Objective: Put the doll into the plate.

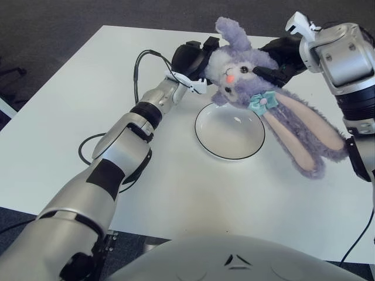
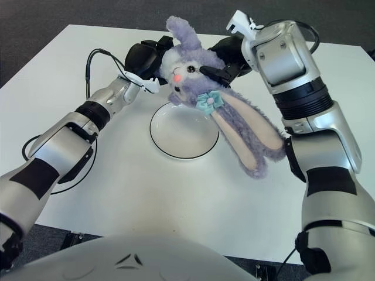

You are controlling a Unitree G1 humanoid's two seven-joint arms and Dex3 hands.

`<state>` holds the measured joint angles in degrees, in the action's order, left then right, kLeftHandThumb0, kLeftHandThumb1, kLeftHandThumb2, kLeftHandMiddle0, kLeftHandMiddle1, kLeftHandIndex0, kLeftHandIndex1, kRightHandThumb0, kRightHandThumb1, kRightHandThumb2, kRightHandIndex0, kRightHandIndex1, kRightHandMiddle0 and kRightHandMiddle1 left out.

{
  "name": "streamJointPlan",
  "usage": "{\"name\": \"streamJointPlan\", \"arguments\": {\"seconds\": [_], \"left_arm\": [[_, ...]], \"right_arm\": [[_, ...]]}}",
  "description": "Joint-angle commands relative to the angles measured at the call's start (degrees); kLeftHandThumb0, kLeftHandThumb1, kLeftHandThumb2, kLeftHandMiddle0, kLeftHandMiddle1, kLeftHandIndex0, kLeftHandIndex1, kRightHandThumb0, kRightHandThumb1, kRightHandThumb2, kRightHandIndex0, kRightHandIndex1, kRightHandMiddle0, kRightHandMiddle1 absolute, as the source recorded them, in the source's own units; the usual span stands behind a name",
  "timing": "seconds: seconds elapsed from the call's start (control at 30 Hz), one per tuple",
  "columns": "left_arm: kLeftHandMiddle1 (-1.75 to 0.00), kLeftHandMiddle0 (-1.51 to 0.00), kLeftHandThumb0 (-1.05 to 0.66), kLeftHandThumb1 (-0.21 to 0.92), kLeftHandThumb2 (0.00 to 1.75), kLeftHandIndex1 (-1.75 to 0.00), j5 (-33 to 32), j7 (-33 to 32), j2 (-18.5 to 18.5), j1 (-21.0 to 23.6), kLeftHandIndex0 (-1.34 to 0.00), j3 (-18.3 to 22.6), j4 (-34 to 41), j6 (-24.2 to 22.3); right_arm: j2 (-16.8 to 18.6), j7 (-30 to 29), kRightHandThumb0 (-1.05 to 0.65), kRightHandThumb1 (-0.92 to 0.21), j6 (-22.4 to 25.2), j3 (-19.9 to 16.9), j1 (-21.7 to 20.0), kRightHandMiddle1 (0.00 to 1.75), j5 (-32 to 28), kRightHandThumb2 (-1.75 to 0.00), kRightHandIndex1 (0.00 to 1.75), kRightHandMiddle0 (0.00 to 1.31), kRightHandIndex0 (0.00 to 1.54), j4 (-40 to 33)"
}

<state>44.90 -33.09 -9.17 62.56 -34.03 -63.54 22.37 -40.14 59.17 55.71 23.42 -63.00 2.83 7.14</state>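
In the left eye view, a white table (image 1: 176, 193) is filling most of the frame, sitting over dark grey carpet (image 1: 58, 23) that shows along the top and at the lower corners — no brand, label or writing is readable anywhere. A black cable (image 1: 88, 149) is looping over the table beside the left forearm. The purple plush doll (image 1: 263, 102) is hanging in the air over the far rim of the white plate (image 1: 229, 130), held between the two hands and its long ears drooping past the plate's right edge. The left hand (image 1: 190, 58) is holding the doll's body from the left, while the right hand (image 1: 281, 58) is gripping the head from the right, dark fingers closed into the fur. In the right eye view, the same doll (image 2: 217, 111) is dangling above the plate (image 2: 183, 130), which is holding nothing — the left hand (image 2: 143, 58) is clamping its body and the right hand (image 2: 228, 58) its head, and the doll's teal bow (image 2: 207, 100) is facing the camera.
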Motion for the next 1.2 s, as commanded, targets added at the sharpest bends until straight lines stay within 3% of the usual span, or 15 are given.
{"name": "streamJointPlan", "arguments": {"seconds": [0.0, 0.2, 0.33, 0.63, 0.67, 0.77, 0.83, 0.9, 0.97, 1.17], "left_arm": [[-1.75, -1.38, -0.53, 0.22, 1.45, -1.75, 1.3, 4.4, -1.8, 0.3, -0.70, -1.3, 0.2, 0.2], [-1.75, -1.40, -0.54, 0.19, 1.47, -1.75, 2.1, 7.3, -4.1, 0.6, -0.72, -2.0, -0.2, 1.2], [-1.75, -1.41, -0.54, 0.18, 1.48, -1.75, 3.4, 7.2, -5.6, 1.0, -0.73, -2.9, -0.1, 1.5], [-1.75, -1.42, -0.55, 0.18, 1.49, -1.75, 5.6, 6.6, -8.6, 2.2, -0.74, -3.6, 1.6, 1.4], [-1.75, -1.42, -0.55, 0.18, 1.49, -1.75, 5.8, 6.6, -9.0, 2.4, -0.74, -3.5, 1.9, 1.4], [-1.75, -1.42, -0.55, 0.18, 1.49, -1.75, 6.1, 6.9, -9.6, 2.7, -0.74, -3.3, 2.4, 1.3], [-1.75, -1.42, -0.55, 0.18, 1.49, -1.75, 6.1, 7.2, -9.8, 2.8, -0.74, -3.2, 2.6, 1.3], [-1.75, -1.42, -0.55, 0.18, 1.49, -1.75, 6.0, 7.6, -10.0, 2.8, -0.74, -3.2, 2.8, 1.2], [-1.75, -1.42, -0.55, 0.17, 1.50, -1.75, 6.1, 7.9, -10.2, 2.8, -0.74, -3.2, 3.1, 1.1], [-1.75, -1.41, -0.55, 0.17, 1.50, -1.75, 6.5, 8.5, -10.4, 2.7, -0.74, -3.4, 3.9, 0.0]], "right_arm": [[-3.5, -0.4, -0.45, -0.41, 0.1, -4.1, -1.6, 1.75, -0.5, -1.19, 1.75, 0.53, 1.19, -0.7], [-4.8, 1.1, -0.45, -0.44, -0.6, -5.6, -3.4, 1.75, -1.3, -1.16, 1.75, 0.51, 1.14, 4.2], [-7.6, 2.0, -0.44, -0.45, -1.3, -9.6, -1.7, 1.75, -3.3, -1.15, 1.75, 0.51, 1.06, 5.2], [-6.5, 3.2, -0.44, -0.47, -13.5, -6.6, -7.8, 1.75, 0.6, -1.12, 1.75, 0.49, 0.86, 19.0], [-7.5, 1.5, -0.44, -0.48, -14.4, -8.4, -5.8, 1.75, 0.5, -1.11, 1.75, 0.48, 0.79, 17.0], [-9.9, -0.6, -0.78, -0.77, -15.1, -12.2, -1.6, 1.65, -0.1, -0.85, 1.73, 0.17, 0.54, 12.2], [-9.9, -1.4, -0.88, -0.85, -15.4, -12.8, -1.2, 1.60, 0.1, -0.79, 1.71, 0.09, 0.47, 12.3], [-9.3, -2.5, -0.96, -0.88, -15.2, -13.0, -1.3, 1.57, 0.6, -0.77, 1.66, 0.04, 0.39, 12.9], [-8.9, -3.2, -1.01, -0.91, -13.9, -13.2, -1.6, 1.47, 0.7, -0.81, 1.48, 0.02, 0.24, 12.8], [-8.1, -4.7, -1.04, -0.92, -9.0, -14.8, -2.2, 1.25, -0.4, -0.89, 1.09, 0.00, 0.10, 12.6]]}}
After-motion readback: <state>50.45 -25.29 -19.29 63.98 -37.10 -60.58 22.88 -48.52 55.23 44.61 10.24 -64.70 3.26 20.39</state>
